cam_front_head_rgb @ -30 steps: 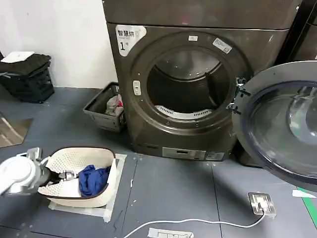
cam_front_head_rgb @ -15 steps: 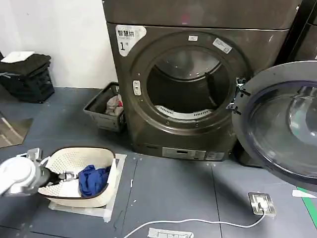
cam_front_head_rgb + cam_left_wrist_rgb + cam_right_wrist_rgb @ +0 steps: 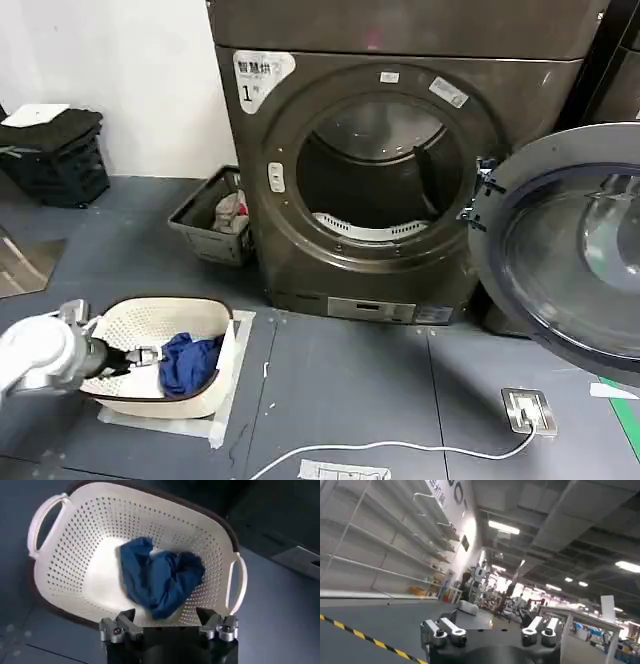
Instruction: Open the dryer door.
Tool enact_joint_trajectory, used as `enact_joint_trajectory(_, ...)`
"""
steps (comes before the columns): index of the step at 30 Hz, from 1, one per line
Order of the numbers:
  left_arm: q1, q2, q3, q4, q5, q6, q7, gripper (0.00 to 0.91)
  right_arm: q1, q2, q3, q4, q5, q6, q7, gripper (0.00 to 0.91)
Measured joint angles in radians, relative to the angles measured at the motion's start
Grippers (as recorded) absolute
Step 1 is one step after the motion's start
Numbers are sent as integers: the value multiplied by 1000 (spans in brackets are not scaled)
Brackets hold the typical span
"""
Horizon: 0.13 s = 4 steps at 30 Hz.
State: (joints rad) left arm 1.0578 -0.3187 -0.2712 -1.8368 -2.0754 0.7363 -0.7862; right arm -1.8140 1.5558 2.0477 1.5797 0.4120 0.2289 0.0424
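Looking at the big bronze-grey dryer (image 3: 400, 180), its round chrome-rimmed door (image 3: 570, 250) hangs fully open at the right, but job's not done yet. Left gripper (image 3: 169, 626), fingers spread, has sunk slightly over the white perforated basket (image 3: 190, 395). Right gripper (image 3: 490, 632), fingers apart, faces the room.

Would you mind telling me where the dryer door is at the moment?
In the head view, the dryer door stands swung open on the right of the dryer, hinged beside the round drum opening.
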Motion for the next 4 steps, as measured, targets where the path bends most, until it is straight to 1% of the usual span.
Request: enact_joint_trajectory(4, -10, -3, 11, 1, -3, 0, 0, 907, -1, 0, 0, 1, 0, 0, -1, 907)
